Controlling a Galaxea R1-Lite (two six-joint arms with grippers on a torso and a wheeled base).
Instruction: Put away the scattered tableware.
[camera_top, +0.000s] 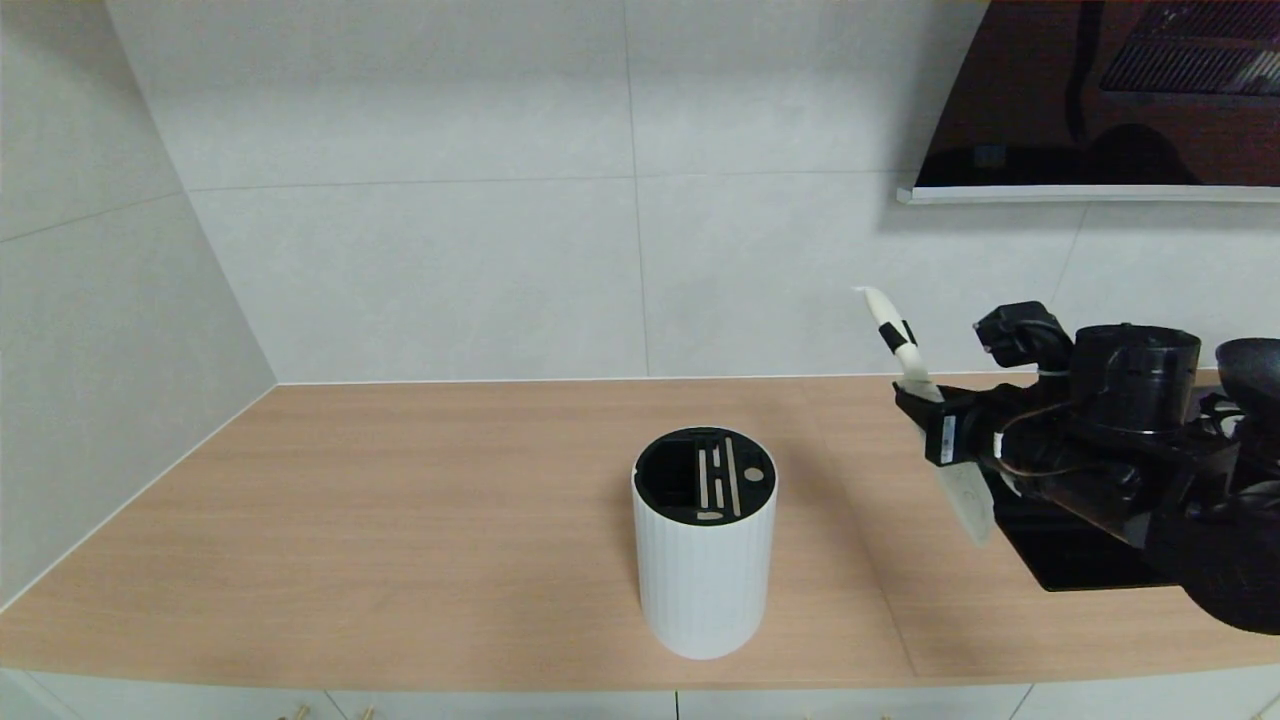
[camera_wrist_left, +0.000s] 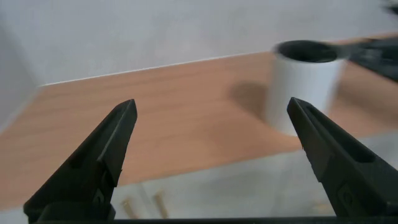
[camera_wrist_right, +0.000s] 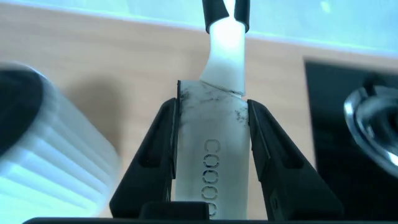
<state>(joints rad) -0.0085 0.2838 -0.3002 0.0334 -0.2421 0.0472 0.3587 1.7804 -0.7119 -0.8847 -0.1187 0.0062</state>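
Head view: black cooktop (camera_top: 1085, 562) right of white holder (camera_top: 705, 570)

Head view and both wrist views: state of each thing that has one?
Holder: upright on the counter, nothing sticking out of its top slots.
Knife: held off the counter, tilted, handle up and blade down, not in the holder.
Right gripper: shut on the knife, at the blade just below the handle.
Left gripper: open, empty.
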